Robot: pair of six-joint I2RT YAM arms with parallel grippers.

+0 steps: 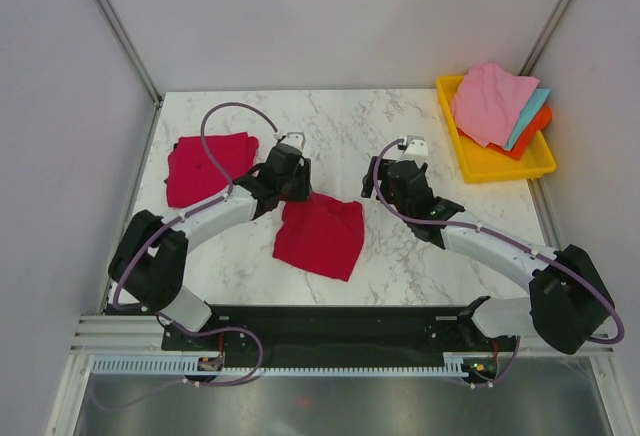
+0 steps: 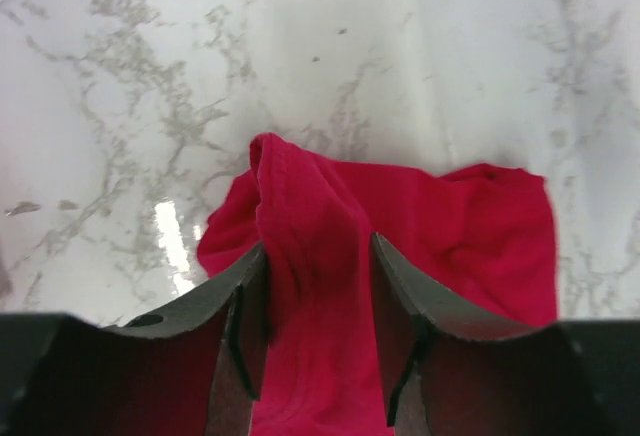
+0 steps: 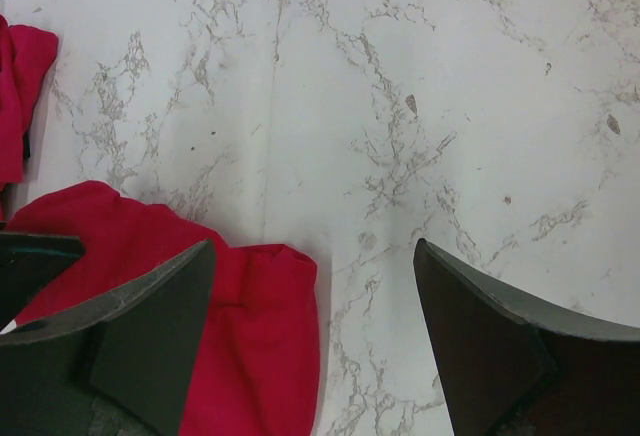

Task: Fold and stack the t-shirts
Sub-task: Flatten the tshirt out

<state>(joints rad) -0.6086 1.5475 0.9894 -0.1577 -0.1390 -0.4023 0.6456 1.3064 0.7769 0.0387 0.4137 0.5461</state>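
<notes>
One crimson-red t-shirt (image 1: 320, 238) lies folded and rumpled at the table's middle front. A second red t-shirt (image 1: 207, 168) lies folded at the back left. My left gripper (image 1: 298, 192) is at the middle shirt's far left corner. In the left wrist view it (image 2: 318, 246) is partly open around a raised ridge of that shirt (image 2: 450, 226). My right gripper (image 1: 378, 190) hovers open and empty by the shirt's far right corner. In the right wrist view it (image 3: 315, 243) stands over marble, with the shirt's edge (image 3: 250, 336) under its left finger.
A yellow tray (image 1: 500, 169) at the back right holds pink (image 1: 490, 101), teal and orange cloths. Grey walls close in the marble table on three sides. The arms' bases sit at the near edge.
</notes>
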